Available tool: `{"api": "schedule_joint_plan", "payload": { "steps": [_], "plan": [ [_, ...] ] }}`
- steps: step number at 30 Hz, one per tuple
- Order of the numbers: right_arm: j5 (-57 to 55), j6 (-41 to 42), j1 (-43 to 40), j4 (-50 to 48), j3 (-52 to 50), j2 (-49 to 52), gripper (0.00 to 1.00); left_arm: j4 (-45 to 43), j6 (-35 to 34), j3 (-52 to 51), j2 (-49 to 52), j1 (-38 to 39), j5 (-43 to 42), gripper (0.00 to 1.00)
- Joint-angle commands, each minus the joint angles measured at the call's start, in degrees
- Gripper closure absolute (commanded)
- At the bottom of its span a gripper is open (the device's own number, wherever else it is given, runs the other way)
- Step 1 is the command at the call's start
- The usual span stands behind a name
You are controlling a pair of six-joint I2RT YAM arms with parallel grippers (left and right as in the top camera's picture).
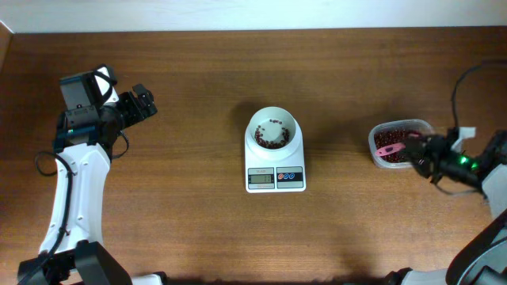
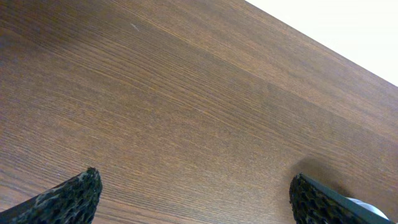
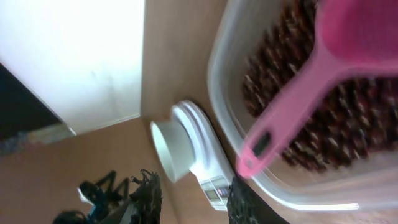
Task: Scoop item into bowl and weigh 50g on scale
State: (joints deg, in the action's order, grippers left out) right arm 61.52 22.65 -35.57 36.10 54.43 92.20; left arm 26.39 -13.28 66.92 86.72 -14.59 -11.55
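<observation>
Mid-table, the scale [image 1: 275, 178] carries the bowl [image 1: 273, 119], a few beans [image 1: 272, 136] inside. At the right edge, the right gripper [image 3: 196, 188] hangs low over the tub [image 1: 372, 141] and its pink scoop [image 1: 390, 147], fingers parted and empty. Toward the far left corner, the left gripper [image 2: 193, 205] is spread wide above the table [image 2: 186, 93].

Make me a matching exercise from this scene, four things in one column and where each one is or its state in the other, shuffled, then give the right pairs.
Things:
1. bowl
2. pink scoop
3. left hand
4. clear tub

Places or states:
A. at the right end of the table
B. sitting on the scale
C. open, over bare wood
D. lying on the beans

Pairs: 1-B, 2-D, 3-C, 4-A
</observation>
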Motion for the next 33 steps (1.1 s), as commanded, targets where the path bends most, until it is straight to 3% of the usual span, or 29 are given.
{"api": "schedule_joint_plan", "payload": {
  "steps": [1, 4, 9, 14, 16, 17, 18, 20, 21, 24, 27, 33],
  "plan": [
    [-9.62, 4.46, 2.64, 6.40, 9.07, -0.13, 0.64, -0.11, -0.55, 0.85, 0.17, -0.20, 0.44, 0.01],
    [-19.69, 6.82, 7.39, 8.70, 11.56, -0.09, 0.57, -0.11, -0.55, 0.85, 0.17, -0.20, 0.44, 0.01],
    [-35.41, 13.99, 15.06, 9.42, 11.45, 0.04, 0.57, -0.11, -0.57, 0.85, 0.17, -0.20, 0.44, 0.01],
    [-44.00, 15.82, 15.56, 12.81, 11.43, 0.04, 0.55, -0.11, -0.57, 0.85, 0.17, -0.20, 0.44, 0.01],
    [-44.04, 16.59, 15.58, 13.03, 11.34, 0.09, 0.37, -0.11, -0.55, 0.85, 0.17, -0.20, 0.44, 0.01],
    [-44.09, 16.83, 15.58, 13.03, 11.34, 0.09, 0.14, -0.11, -0.55, 0.85, 0.17, -0.20, 0.44, 0.01],
    [-44.28, 16.81, 15.56, 12.22, 11.34, 0.09, 0.01, -0.11, -0.57, 0.85, 0.17, -0.20, 0.44, 0.01],
    [-44.44, 16.83, 15.58, 11.67, 11.34, 0.09, 0.04, -0.11, -0.57, 0.85, 0.17, -0.20, 0.44, 0.01],
    [-45.31, 16.87, 15.58, 11.34, 11.34, 0.11, 0.24, -0.11, -0.57, 0.85, 0.17, -0.20, 0.44, 0.01],
    [-46.53, 16.85, 15.69, 9.53, 11.34, 0.11, 0.43, -0.13, -0.57, 0.85, 0.17, -0.20, 0.44, 0.01],
    [-42.49, 20.15, 15.67, 9.35, 11.37, 0.11, 0.53, -0.11, -0.55, 0.85, 0.17, -0.20, 0.44, 0.01],
    [-46.77, 22.43, 15.69, 7.17, 7.61, 0.15, 0.56, -0.11, -0.55, 0.85, 0.17, -0.20, 0.44, 0.01]
  ]
}}
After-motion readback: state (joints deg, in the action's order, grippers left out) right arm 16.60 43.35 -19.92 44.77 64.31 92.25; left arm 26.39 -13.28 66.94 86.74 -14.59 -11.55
